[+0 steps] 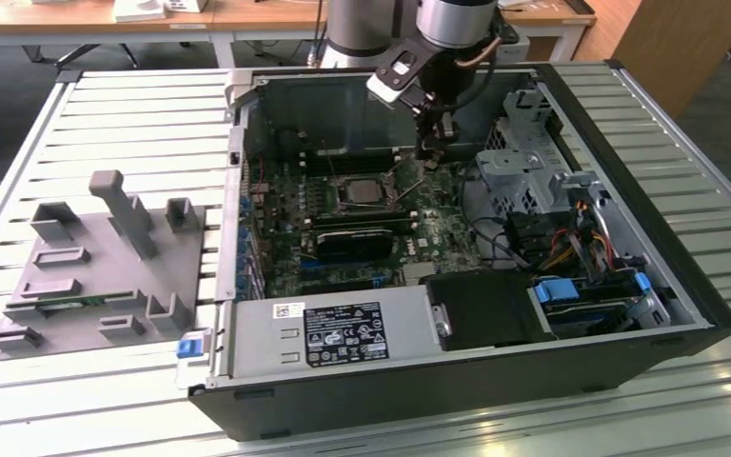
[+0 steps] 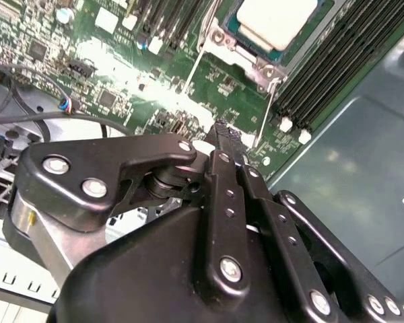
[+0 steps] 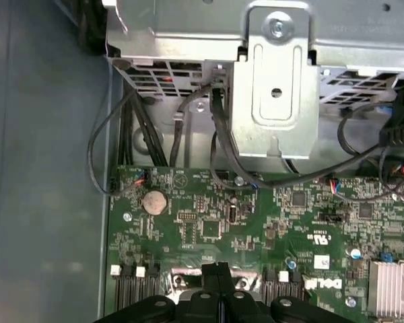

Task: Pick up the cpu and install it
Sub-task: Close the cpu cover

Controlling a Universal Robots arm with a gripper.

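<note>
In the exterior view, the pincer [image 1: 429, 152] hangs inside the case [image 1: 467, 400], fingers together and empty. The cpu [image 1: 363, 190] lies in the socket at the pincer's 8 o'clock. A printed white sticker [image 1: 346, 335] marks the power supply [image 1: 264, 328].

In the second wrist view, the cpu [image 2: 276, 20] lies near the shut pincer [image 2: 222, 126].

In the first wrist view, the pincer [image 3: 215, 268] hovers over the motherboard [image 3: 202, 202].

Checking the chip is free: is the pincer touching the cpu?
Apart. In the second wrist view, the pincer tips end over bare motherboard, with the cpu lying clear of them in its socket.
</note>
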